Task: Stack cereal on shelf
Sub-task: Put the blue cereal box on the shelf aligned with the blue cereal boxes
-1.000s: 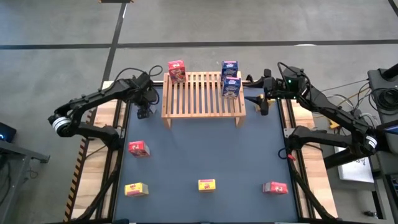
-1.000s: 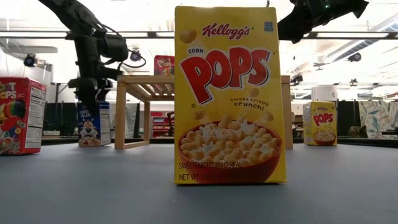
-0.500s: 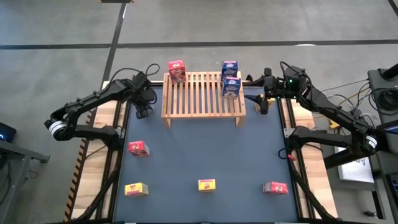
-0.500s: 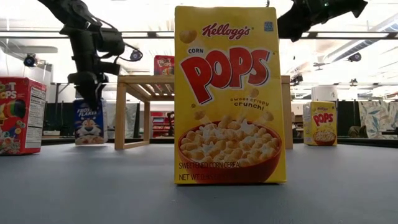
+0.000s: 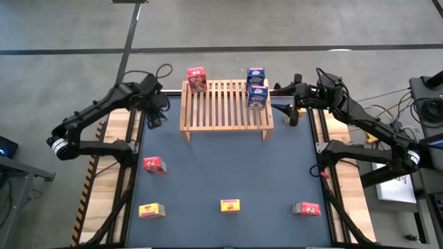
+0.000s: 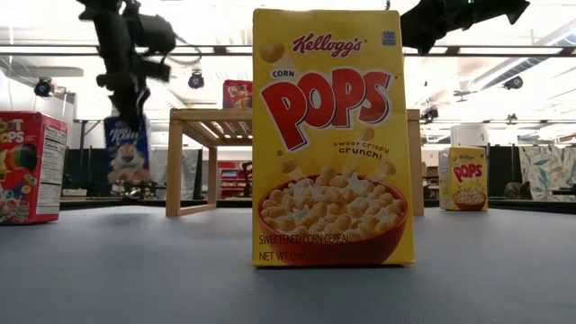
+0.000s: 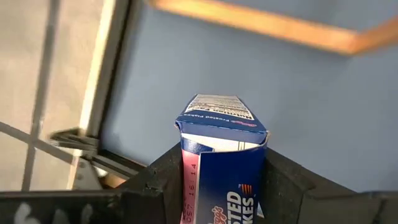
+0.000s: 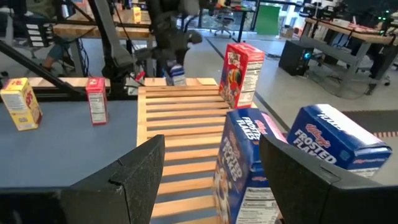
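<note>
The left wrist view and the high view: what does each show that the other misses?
Only the left wrist view shows the left hand clamped on the sides of a blue cereal box, clear of the table. Only the high view shows the whole layout: the wooden shelf carrying one red and two blue boxes, four more boxes on the blue table, and the right hand beside the shelf. Both show the blue tabletop and part of the shelf.
</note>
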